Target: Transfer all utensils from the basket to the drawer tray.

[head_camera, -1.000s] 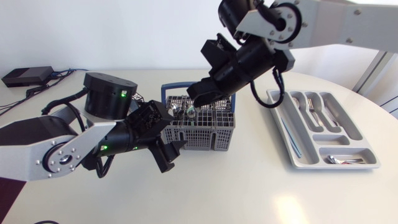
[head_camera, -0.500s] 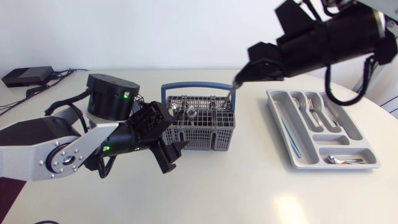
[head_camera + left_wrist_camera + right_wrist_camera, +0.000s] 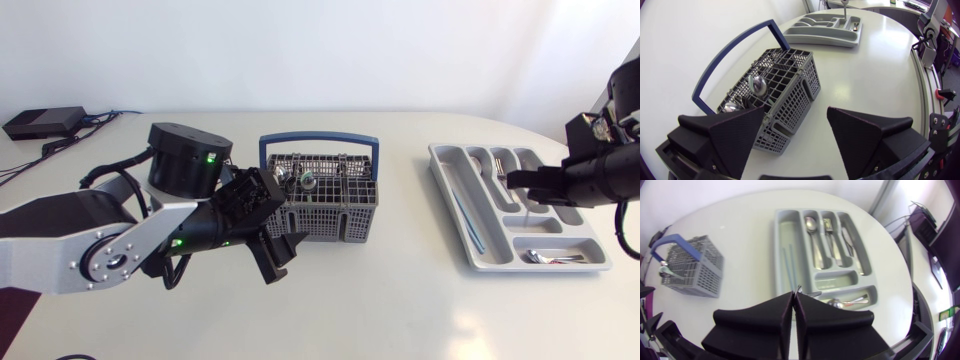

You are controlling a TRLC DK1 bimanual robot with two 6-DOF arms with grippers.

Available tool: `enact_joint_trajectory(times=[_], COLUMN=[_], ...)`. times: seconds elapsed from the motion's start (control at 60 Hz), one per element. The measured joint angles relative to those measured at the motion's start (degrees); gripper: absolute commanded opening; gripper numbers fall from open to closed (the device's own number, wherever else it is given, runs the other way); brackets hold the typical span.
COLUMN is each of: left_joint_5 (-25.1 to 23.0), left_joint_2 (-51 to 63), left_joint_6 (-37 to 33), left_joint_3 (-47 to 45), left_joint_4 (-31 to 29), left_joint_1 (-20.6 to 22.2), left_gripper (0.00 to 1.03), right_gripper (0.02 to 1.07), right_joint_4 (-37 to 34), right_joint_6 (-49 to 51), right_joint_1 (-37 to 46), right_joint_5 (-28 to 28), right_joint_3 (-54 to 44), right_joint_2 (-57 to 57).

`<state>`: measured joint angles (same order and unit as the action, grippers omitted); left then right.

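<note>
The grey wire basket with a blue handle stands mid-table and holds a few spoons. My left gripper is open, just in front of the basket's left corner; in the left wrist view the basket and a spoon lie ahead of its left finger. My right gripper hangs over the grey drawer tray, shut on a thin metal utensil whose tip shows between the fingers. The tray holds spoons, forks and knives.
Two thin blue sticks lie in the tray's long compartment, and small spoons in its near one. A black box with cables sits at the table's far left corner. Bare tabletop lies between basket and tray.
My right arm has lifted a utensil out of the basket and swung right with it to above the tray. The left arm has barely shifted.
</note>
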<state>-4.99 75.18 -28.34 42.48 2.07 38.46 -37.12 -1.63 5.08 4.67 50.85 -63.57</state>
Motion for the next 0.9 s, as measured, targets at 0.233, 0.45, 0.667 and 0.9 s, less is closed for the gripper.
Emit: enact_joint_trajectory(times=[0.233, 0.45, 0.667, 0.9], left_joint_5=[0.8, 1.0, 1.0, 1.3], left_joint_2=[0.0, 0.0, 0.0, 0.0], left_joint_6=[0.0, 0.0, 0.0, 0.0], left_joint_3=[0.0, 0.0, 0.0, 0.0], left_joint_4=[0.0, 0.0, 0.0, 0.0], left_joint_1=[0.0, 0.0, 0.0, 0.0], left_gripper=[0.88, 0.88, 0.88, 0.88], right_gripper=[0.08, 0.45, 0.91, 0.94], right_joint_4=[13.8, 25.6, 27.9, 21.0], right_joint_6=[4.6, 7.3, 8.2, 8.1], right_joint_1=[4.4, 9.0, 7.4, -2.3], right_joint_5=[13.2, 17.7, 21.2, 19.3], right_joint_3=[-10.2, -11.6, -13.0, -11.6], right_joint_2=[-4.4, -13.8, -19.1, -9.6])
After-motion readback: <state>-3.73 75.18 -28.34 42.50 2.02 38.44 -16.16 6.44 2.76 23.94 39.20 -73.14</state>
